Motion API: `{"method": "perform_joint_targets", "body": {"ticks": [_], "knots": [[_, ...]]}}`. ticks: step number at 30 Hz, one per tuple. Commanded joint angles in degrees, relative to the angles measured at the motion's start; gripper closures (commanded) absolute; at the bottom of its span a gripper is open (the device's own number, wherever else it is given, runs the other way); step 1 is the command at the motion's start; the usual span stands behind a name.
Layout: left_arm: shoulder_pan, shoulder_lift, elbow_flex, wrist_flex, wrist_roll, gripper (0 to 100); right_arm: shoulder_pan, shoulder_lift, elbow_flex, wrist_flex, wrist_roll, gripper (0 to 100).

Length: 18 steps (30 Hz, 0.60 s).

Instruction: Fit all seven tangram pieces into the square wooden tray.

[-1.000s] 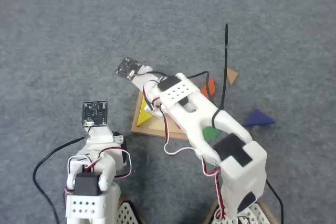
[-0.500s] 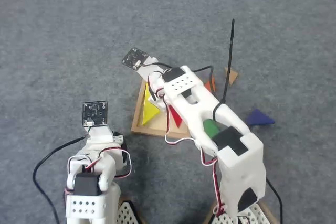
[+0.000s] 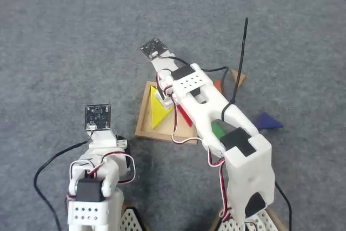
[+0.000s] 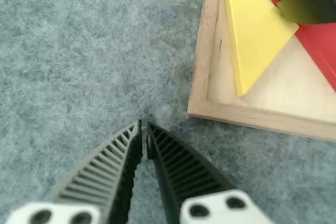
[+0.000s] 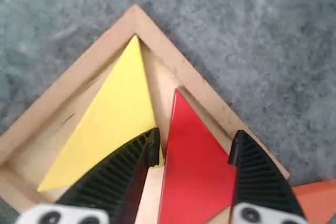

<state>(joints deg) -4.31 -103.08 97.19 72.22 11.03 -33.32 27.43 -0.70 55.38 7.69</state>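
The square wooden tray [image 3: 142, 118] lies mid-table. A yellow triangle [image 3: 158, 110] lies flat near its left wall, with a red triangle [image 3: 184, 115] beside it. My right gripper [image 5: 195, 149] hangs open over the tray. Its fingers straddle the red triangle [image 5: 194, 161], and one fingertip [image 5: 153, 148] touches the edge of the yellow triangle [image 5: 113, 124]. A green piece [image 3: 218, 129] peeks out under the right arm. My left gripper [image 4: 143, 127] is shut on nothing, low over the carpet just outside the tray's near corner [image 4: 202, 106].
An orange piece [image 3: 217, 86], a tan piece [image 3: 238, 77] and a blue triangle [image 3: 267, 121] lie on the grey carpet right of the tray. The right arm's black cable [image 3: 241, 58] rises above them. The left arm [image 3: 97, 150] stays folded near the front edge.
The right arm swung right and farther out over the tray. The yellow triangle turned, its near end swinging away from the left wall. The red triangle came into sight. The left arm kept still.
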Motion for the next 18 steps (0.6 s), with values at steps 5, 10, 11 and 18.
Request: {"method": "perform_joint_targets", "body": {"ticks": [5, 10, 11, 18], "knots": [[-0.26, -1.14, -0.75, 0.09, -0.53, 99, -2.68, -0.48, 2.11, 2.59, -0.7, 77.5], [-0.26, -1.14, -0.75, 0.09, -0.53, 99, -5.49, -0.75, 2.64, 2.51, -0.7, 77.2], [-0.26, -1.14, -0.75, 0.09, -0.53, 99, -5.85, -0.84, 2.64, 2.59, -0.7, 77.2], [-0.26, -1.14, -0.75, 0.09, -0.53, 99, -5.58, -8.92, 3.96, 2.07, -0.7, 77.2]]}}
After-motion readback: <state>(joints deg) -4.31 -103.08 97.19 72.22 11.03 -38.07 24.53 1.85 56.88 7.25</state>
